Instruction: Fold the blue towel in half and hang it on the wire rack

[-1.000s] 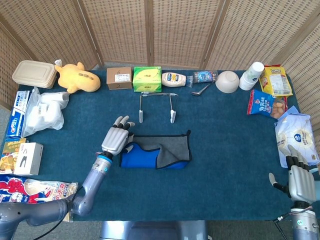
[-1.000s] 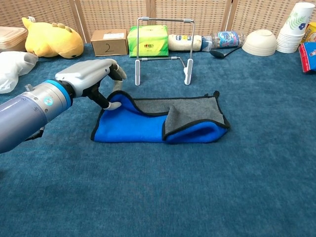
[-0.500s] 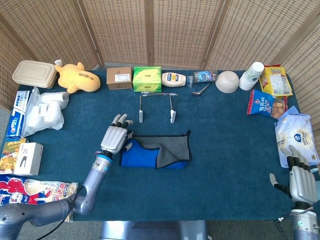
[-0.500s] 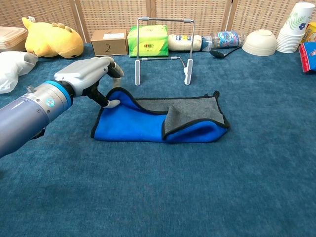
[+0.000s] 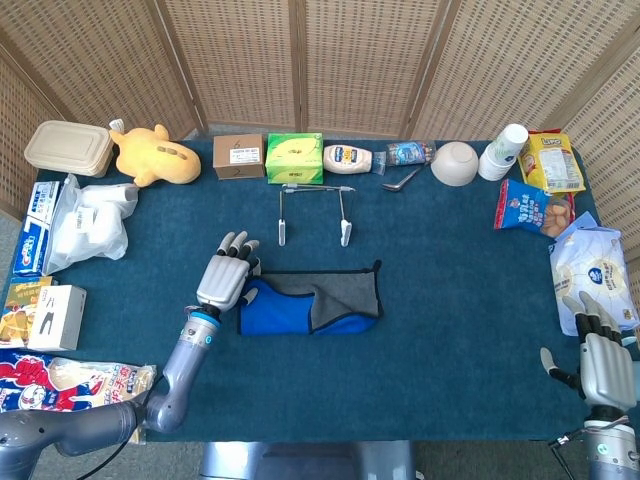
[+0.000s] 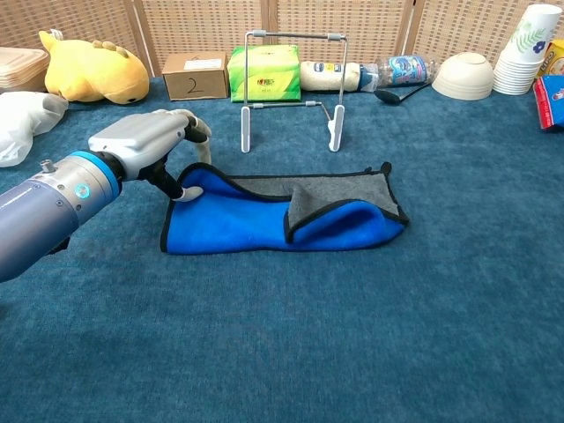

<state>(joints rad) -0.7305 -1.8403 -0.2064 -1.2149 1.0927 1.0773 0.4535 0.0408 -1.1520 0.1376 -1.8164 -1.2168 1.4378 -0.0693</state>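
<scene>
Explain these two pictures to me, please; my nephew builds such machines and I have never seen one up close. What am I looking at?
This is a two-armed robot with human-like hands, working at a table covered in dark blue cloth. One picture looks down from its head, the other forward from its chest. Its left hand pinches the left edge of a blue towel with a grey lining, which lies partly folded on the table. Behind the towel stands an upright wire rack, where the towel is meant to hang. The right hand rests idle and empty at the table's near right corner. Snacks, boxes, cups and a yellow plush toy line the edges.
</scene>
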